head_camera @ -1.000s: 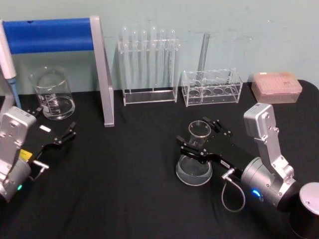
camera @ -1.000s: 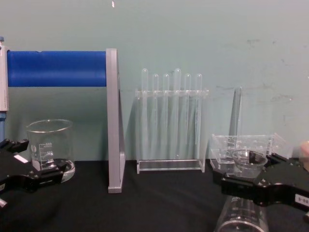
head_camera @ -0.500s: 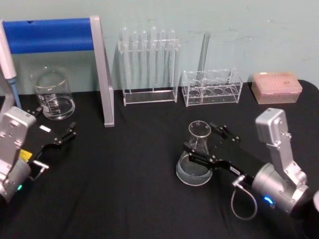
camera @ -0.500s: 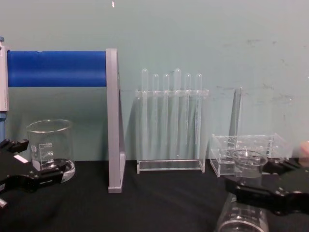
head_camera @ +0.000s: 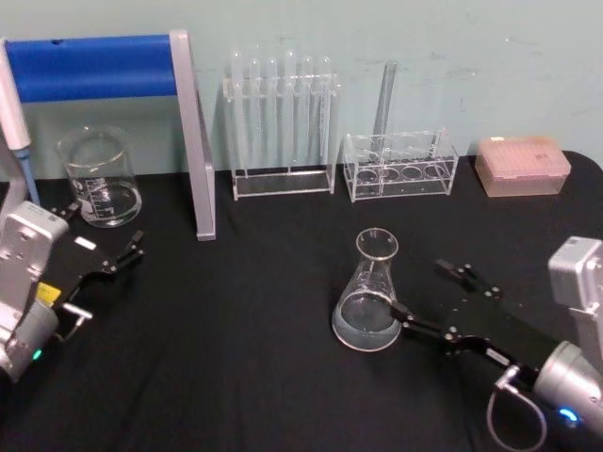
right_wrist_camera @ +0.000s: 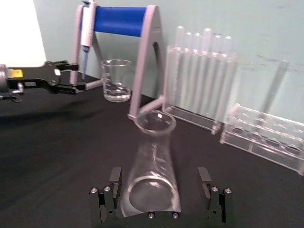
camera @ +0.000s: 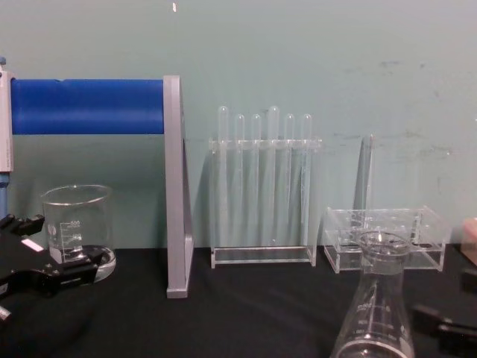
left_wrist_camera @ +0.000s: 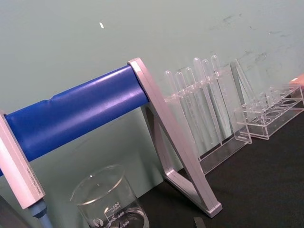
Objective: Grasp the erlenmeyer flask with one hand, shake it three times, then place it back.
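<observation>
While the flask (head_camera: 369,294) stands upright on the black table (head_camera: 245,330), neck pointing straight up, my right gripper (head_camera: 435,303) sits just beside its base with fingers spread wide and empty, far nearer than my empty, parted left gripper (head_camera: 121,256).

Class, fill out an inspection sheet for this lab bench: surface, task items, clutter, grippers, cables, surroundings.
Surface: black table, bare in front.
Task items: flask upright on the table, free of the jaws.
Clutter: beaker, blue stand, pipette, tube rack, low rack, pink box along the back.
Grippers: right gripper open, just right of the flask; left gripper open, near the beaker.
Cables: grey loop at the right wrist.
Surroundings: pale green wall.
</observation>
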